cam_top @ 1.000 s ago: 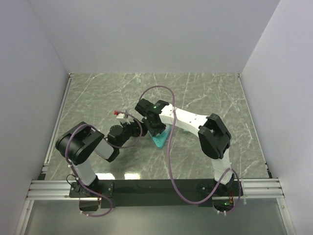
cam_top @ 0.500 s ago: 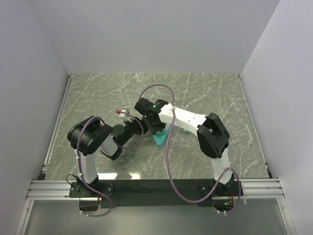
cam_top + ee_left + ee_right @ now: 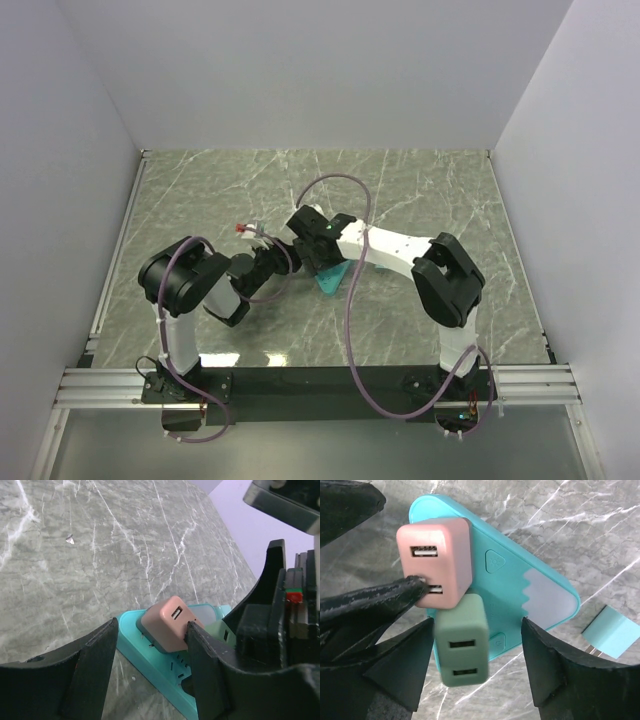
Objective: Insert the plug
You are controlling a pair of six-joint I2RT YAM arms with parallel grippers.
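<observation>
Right claw: released. We see the right gripper [image 3: 477, 621] with its black fingers spread around the green plug [image 3: 461, 645], not pinching it.
Left claw: also released. The left gripper [image 3: 151, 625] straddles the pink plug [image 3: 167, 630], one finger touching it and the other apart.
Task's thing: the green plug stands on the teal power strip [image 3: 520, 595], right against the pink one. We cannot tell whether its prongs are fully home.
Step in hand: we judge it a seating check. Press squarely on top, brace the strip, then lift straight off.
Shapes: both plugs are rounded blocks with two USB slots. The strip is a rounded triangle.
Textures: we see matte plastic on a polished marble table [image 3: 580, 525], so the strip likely slides.
</observation>
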